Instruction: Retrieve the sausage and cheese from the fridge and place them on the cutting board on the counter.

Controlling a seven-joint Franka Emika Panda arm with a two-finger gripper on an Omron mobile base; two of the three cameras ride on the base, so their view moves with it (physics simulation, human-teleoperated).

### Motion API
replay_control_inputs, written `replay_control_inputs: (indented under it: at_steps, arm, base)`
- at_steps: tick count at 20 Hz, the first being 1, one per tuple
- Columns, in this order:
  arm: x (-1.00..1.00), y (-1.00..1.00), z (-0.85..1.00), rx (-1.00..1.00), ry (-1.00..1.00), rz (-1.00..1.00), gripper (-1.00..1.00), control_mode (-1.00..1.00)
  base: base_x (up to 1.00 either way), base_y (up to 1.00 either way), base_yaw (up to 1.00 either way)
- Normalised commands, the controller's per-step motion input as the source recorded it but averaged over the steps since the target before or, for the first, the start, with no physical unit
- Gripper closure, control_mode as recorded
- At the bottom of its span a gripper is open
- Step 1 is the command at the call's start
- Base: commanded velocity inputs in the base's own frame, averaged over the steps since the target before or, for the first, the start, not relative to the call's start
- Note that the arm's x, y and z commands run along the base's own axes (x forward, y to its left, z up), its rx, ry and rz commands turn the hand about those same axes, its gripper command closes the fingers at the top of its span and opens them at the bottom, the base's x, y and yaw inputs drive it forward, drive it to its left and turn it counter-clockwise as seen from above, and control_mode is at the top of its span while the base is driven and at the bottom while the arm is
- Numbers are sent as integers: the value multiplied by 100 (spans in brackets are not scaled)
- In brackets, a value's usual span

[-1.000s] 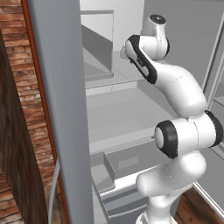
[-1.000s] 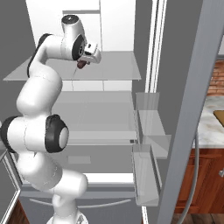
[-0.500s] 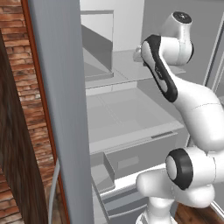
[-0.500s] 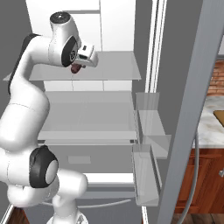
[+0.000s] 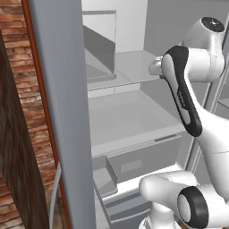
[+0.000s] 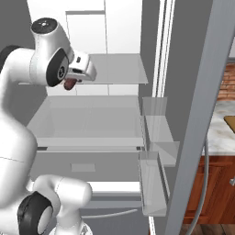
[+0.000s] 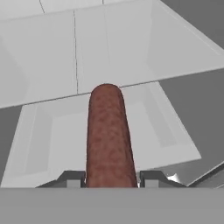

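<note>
While the arm hangs in front of the open fridge (image 6: pixel 114 119), the tool (image 7: pixel 111 177) has its two small tips clamped narrow on the sausage (image 7: pixel 110 135), one tip pressed against each flank of it. From the hand camera the sausage runs straight out ahead of the tool, dark reddish-brown, rounded at its far end, its near end tucked between the tips. Beyond that far end lies a pale grey fridge shelf (image 7: pixel 109 48), and under the sausage sits a shallow open bin (image 7: pixel 162 131) with sloping walls; the sausage is held clear above it, touching neither. From the right base camera the tool (image 6: pixel 73 82) sits up near the arm's white wrist, level with the upper shelf (image 6: pixel 119 69), and a reddish nub of the sausage (image 6: pixel 69 84) pokes out below the wrist. To the tool's right stand the clear door bins (image 6: pixel 153 137) and the grey edge of the fridge door (image 6: pixel 197 119). Farther right again, past the door, a strip of the marble table (image 6: pixel 221 131) shows over brown cabinets, with a corner of the tan cutting board (image 6: pixel 230 121) lying on it, well apart from the tool.
</note>
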Motion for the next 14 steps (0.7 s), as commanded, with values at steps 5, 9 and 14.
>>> replay_control_inputs:
  at_steps: [5,9,14]
  arm:
    - [-100,-17,1,-2,-1,2,100,-100]
    - [-90,-17,0,0,0,2,100,-100]
    - [-86,-9,0,0,0,2,100,-100]
  base:
    - [0,0,0]
    - [0,0,0]
    - [0,0,0]
